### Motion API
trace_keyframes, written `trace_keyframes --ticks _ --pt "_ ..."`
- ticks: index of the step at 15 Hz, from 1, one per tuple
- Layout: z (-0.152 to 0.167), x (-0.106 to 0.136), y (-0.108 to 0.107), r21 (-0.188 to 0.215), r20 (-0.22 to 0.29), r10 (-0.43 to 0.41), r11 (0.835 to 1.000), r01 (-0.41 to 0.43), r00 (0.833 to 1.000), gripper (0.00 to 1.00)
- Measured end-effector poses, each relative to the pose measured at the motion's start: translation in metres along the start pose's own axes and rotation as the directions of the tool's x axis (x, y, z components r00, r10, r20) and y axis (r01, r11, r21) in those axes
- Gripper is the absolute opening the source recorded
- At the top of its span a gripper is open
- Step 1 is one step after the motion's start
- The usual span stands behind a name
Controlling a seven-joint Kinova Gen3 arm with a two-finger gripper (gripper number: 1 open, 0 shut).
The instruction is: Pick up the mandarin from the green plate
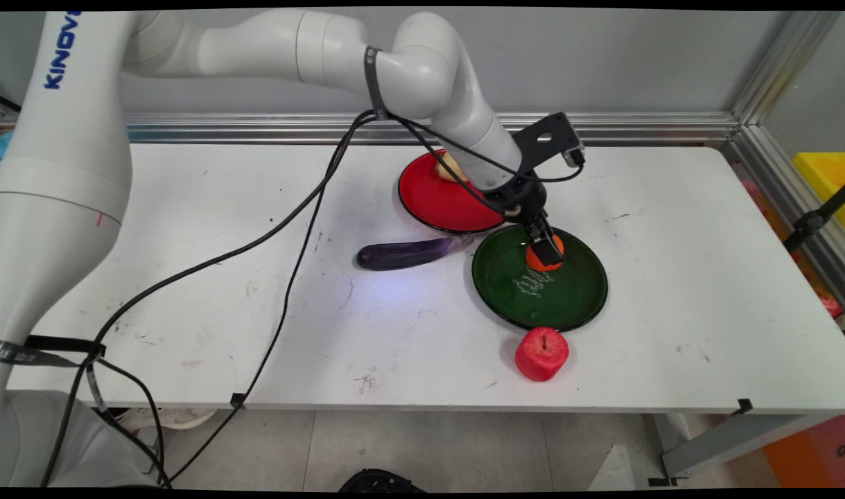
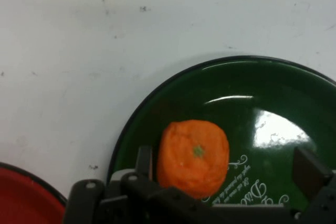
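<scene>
Hovering low over a glossy dark-green round plate with white script lettering, the black two-finger gripper points down at a small orange toy fruit with a tiny green stem spot. The hand view shows the claw released: one finger stands just beside the orange toy fruit, the other finger well apart from it on the opposite side, so the fruit lies between them, nearer one, ungrasped. The fruit rests on the green plate, toward the plate's far rim. The plate sits on the white worktop, right of centre. A glossy red round plate lies just beyond it toward the worktop's far edge, their rims close together; a pale yellowish object, partly hidden by the arm, sits on the red plate. A purple toy aubergine lies flat beside the green plate's left rim. A red toy apple stands upright just off the green plate, toward the worktop's near edge.
</scene>
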Motion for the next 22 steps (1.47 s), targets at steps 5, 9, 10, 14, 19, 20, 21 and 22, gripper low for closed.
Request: trace_keyframes --ticks 5,9,10,14,19,20,21,22 --pt "0.006 -0.011 0.000 0.016 0.000 0.004 1.000 -0.004 1.000 1.00" --pt "0.012 -0.019 -0.001 0.026 -0.002 0.006 1.000 -0.006 1.000 1.00" --pt "0.014 -0.021 -0.001 0.028 -0.003 0.006 1.000 -0.006 1.000 1.00" --pt "0.019 -0.024 0.000 0.033 -0.009 0.005 0.999 -0.005 1.000 1.00" --pt "0.026 -0.028 0.001 0.034 -0.021 0.002 0.999 -0.001 1.000 0.00" --pt "0.027 -0.029 0.002 0.034 -0.022 0.001 0.999 -0.001 1.000 0.00" --pt "0.028 -0.030 0.002 0.033 -0.024 0.002 0.999 -0.001 1.000 0.00" --pt "0.029 -0.030 0.002 0.033 -0.025 0.002 0.999 -0.001 1.000 0.00"
